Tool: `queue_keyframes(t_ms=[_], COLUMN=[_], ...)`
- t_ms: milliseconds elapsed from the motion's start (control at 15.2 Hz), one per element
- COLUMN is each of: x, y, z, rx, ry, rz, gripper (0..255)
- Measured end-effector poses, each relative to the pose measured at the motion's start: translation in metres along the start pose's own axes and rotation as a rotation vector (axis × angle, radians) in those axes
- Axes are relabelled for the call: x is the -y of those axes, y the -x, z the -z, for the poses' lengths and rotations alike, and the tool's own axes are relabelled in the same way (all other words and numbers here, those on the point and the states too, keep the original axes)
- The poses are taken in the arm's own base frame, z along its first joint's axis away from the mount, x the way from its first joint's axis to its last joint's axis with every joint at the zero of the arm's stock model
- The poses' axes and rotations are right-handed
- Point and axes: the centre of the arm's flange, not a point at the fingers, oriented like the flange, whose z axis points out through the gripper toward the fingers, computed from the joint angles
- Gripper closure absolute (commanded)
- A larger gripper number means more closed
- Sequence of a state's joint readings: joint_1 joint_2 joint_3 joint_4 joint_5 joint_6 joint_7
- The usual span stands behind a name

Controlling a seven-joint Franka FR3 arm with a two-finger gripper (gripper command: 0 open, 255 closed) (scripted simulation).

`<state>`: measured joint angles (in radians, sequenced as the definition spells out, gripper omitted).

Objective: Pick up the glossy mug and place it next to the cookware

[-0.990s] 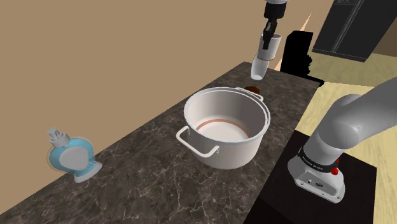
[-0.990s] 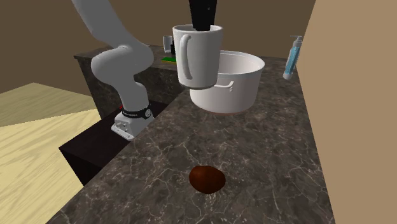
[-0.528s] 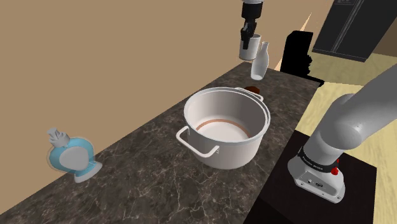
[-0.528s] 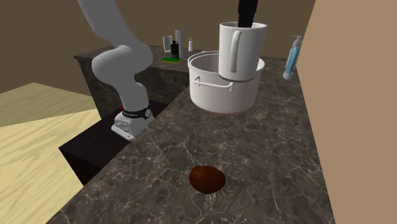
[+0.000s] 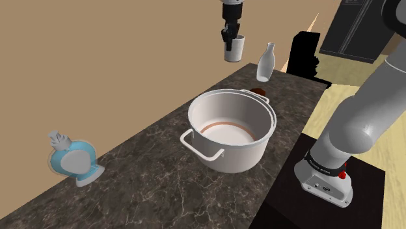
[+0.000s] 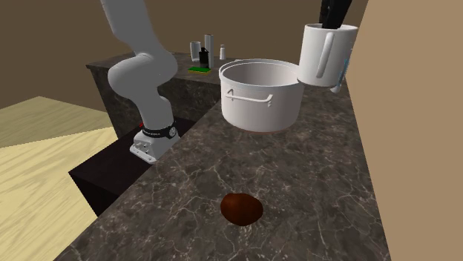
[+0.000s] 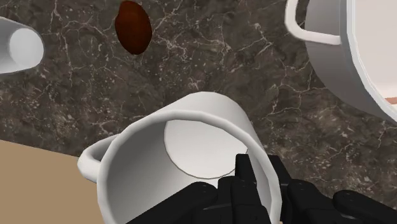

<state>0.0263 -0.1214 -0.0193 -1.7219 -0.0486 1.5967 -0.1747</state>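
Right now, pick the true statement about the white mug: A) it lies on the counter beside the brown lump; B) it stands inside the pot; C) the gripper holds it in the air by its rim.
C: the gripper clasps the rim of the mug, which hangs above the counter, clear of the pot.

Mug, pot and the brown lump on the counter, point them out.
mug (image 6: 310, 59), second exterior view, side wall.
pot (image 5: 242, 156), shoulder view, outer wall.
brown lump (image 6: 241, 209), second exterior view, its middle.
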Motion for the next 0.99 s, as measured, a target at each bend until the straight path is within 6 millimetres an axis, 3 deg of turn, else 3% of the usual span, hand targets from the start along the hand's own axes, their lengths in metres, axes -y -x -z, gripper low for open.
queue_keyframes(t_ms=[396,594,990], x=[0.044,0.061,0.066], y=[-0.073,-0.099,-0.103], z=[0.001,0.001,-0.027], rx=[-0.001,0.0,0.0], ry=[0.0,-0.001,-0.001], rz=[0.0,0.0,-0.001], gripper=[255,255,255])
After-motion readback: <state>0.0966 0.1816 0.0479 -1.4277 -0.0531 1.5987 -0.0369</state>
